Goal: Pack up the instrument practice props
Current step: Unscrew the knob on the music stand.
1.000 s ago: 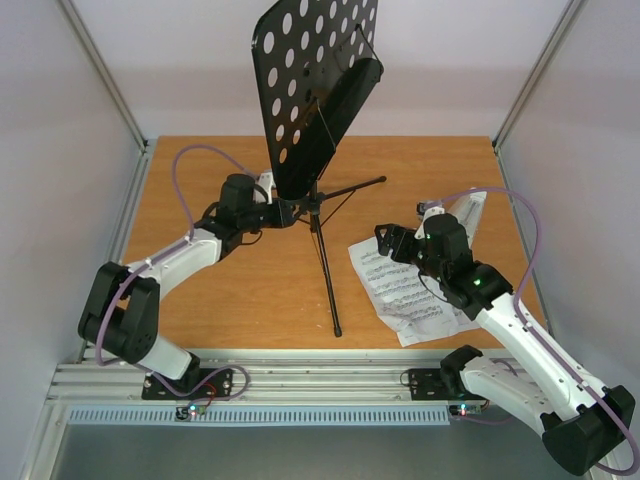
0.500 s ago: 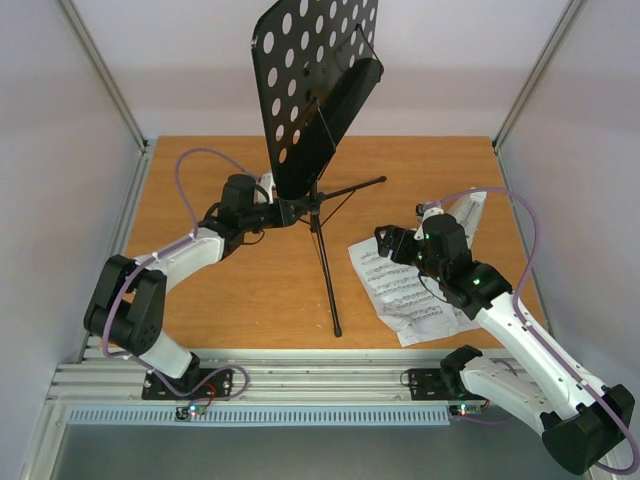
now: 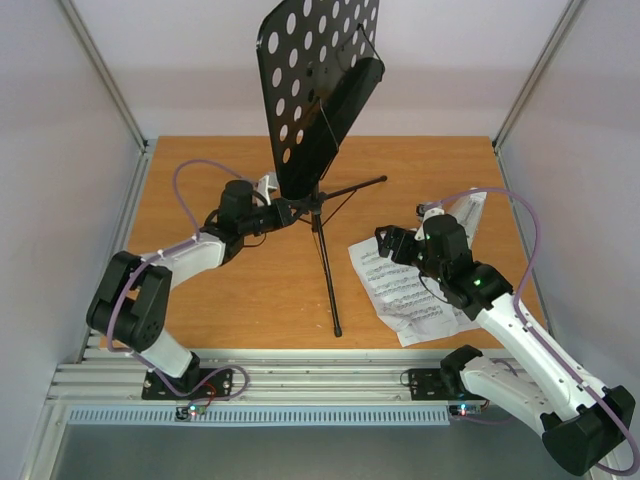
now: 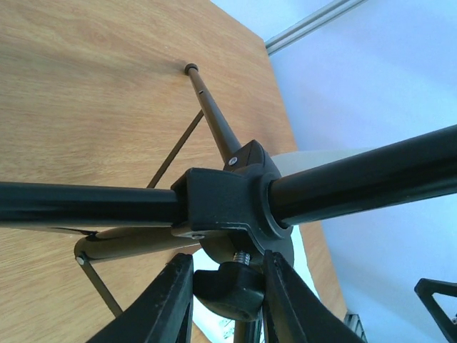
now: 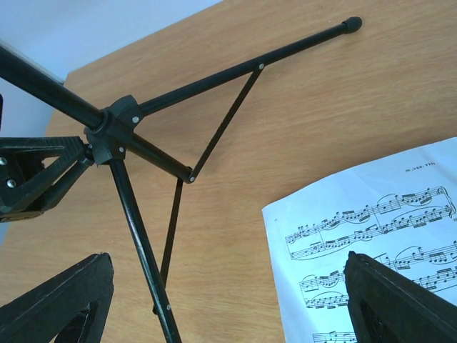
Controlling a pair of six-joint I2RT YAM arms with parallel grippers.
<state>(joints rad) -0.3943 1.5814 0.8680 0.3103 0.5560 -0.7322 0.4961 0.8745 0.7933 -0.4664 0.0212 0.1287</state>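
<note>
We find the music stand (image 3: pixel 318 90) standing mid-counter (image 3: pixel 200 170). The left hand (image 3: pixel 272 208) is clamped on the knob (image 4: pixel 232 289) under its hub. The right hand (image 5: pixel 228 268) hangs above the sheet-music pages (image 3: pixel 400 288), which lie flat at the right, its 2 fingers spread wide.

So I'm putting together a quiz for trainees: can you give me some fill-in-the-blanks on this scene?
The music stand's desk is full of round ___.
The right gripper, jaws ___, hangs over the sheet music.
The left gripper meets the stand at the hub where its ___ join.
Missing: holes; open; legs.
</note>
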